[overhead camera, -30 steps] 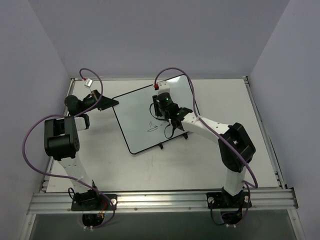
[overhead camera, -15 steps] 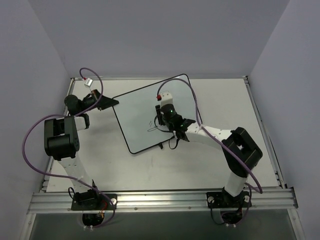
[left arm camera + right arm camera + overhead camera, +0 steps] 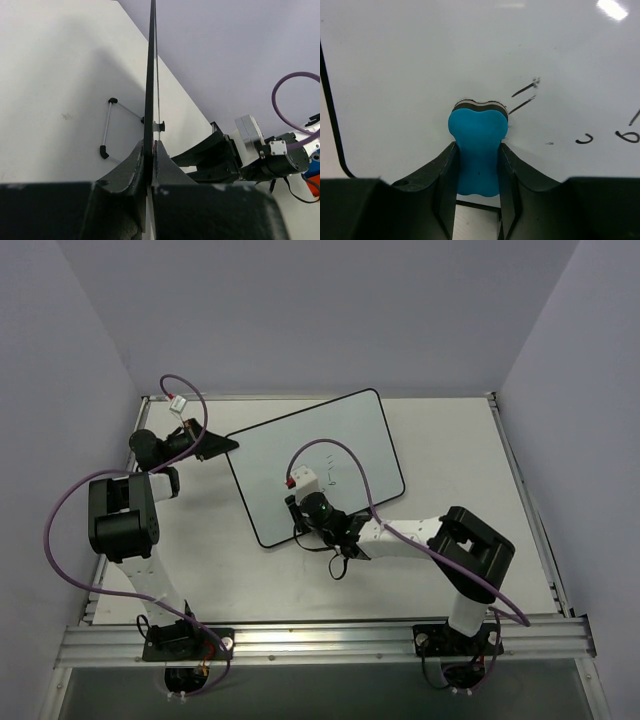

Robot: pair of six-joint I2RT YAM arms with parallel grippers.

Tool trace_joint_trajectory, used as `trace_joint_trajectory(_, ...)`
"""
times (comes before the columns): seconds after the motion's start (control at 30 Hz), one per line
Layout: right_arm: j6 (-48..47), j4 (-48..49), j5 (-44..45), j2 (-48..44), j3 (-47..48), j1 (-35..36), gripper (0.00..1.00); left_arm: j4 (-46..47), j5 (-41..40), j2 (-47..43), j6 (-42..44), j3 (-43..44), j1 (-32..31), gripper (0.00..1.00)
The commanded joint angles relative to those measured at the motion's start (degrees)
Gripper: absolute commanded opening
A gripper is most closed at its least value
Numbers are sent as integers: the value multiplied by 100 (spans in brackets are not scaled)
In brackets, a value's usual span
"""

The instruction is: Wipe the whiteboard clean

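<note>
The whiteboard [image 3: 290, 445] lies skewed on the table, white with a thin black frame. A few short black marks [image 3: 328, 473] remain near its middle. My left gripper [image 3: 228, 445] is shut on the board's left corner; in the left wrist view the board [image 3: 150, 70] is edge-on between the fingers [image 3: 135, 165]. My right gripper [image 3: 296, 512] is shut on a blue eraser [image 3: 477, 145] and presses it on the board [image 3: 420, 55] near its near-left edge. Black strokes [image 3: 524, 95] lie just right of the eraser, with small marks [image 3: 585, 139] further right.
A thin wire stand [image 3: 107, 127] shows behind the board. The right arm [image 3: 400, 535] lies across the board's near edge. A purple cable [image 3: 340, 455] loops over the board. Metal rails [image 3: 320, 640] run along the table's near edge and grey walls stand on three sides.
My right gripper has swept with the eraser from the board's upper middle down to its near-left edge. The doodle it passed over is gone. The left gripper has not moved.
</note>
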Motion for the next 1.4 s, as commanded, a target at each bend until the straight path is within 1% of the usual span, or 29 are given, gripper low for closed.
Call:
trace_joint_trajectory(0.0,-95,343,346,-184,-129,-451,0,946,187,-305,428,84,-91,2)
trace_joint_trajectory(0.2,-192,641,530,-458,-454,-1304,0,937,205,-305,428,76,-108,2)
trace_joint_trajectory(0.37,-209,757,442,-414,-517,-1954,0,937,214,-296,428,76,-108,2)
trace_joint_trajectory(0.5,-253,871,329,-423,-534,-2105,0,964,231,-269,401,84,-117,2)
trace_joint_trajectory(0.57,-262,889,127,-414,-525,-2035,0,981,231,-269,392,93,-126,2)
trace_joint_trajectory(0.67,-227,1125,39,-432,-569,-1588,0,981,240,-252,401,102,-108,2)
trace_joint_trajectory(0.7,-227,1135,-5,-423,-552,-1308,0,981,249,-243,401,102,-108,2)
trace_joint_trajectory(0.8,-271,942,-76,-318,-280,-876,0,990,240,-252,401,102,-117,2)
trace_joint_trajectory(0.83,-288,889,-76,-283,-210,-579,0,999,240,-243,392,102,-117,2)
trace_joint_trajectory(0.93,-271,809,-67,-133,-112,-129,0,1016,231,-252,375,93,-117,2)
trace_joint_trajectory(1.07,-122,1037,55,-10,-314,162,0,1043,222,-252,357,102,-117,2)
trace_joint_trajectory(1.13,-87,1047,73,86,-332,180,0,1060,222,-243,348,102,-117,2)
trace_joint_trajectory(1.17,-113,969,273,104,-306,163,0,1069,222,-243,322,102,-108,2)
trace_joint_trajectory(1.23,-183,880,380,44,-244,84,0,1113,231,-252,296,93,-126,2)
trace_joint_trajectory(1.37,-236,582,574,-133,-42,-398,0,1104,240,-261,287,93,-126,2)
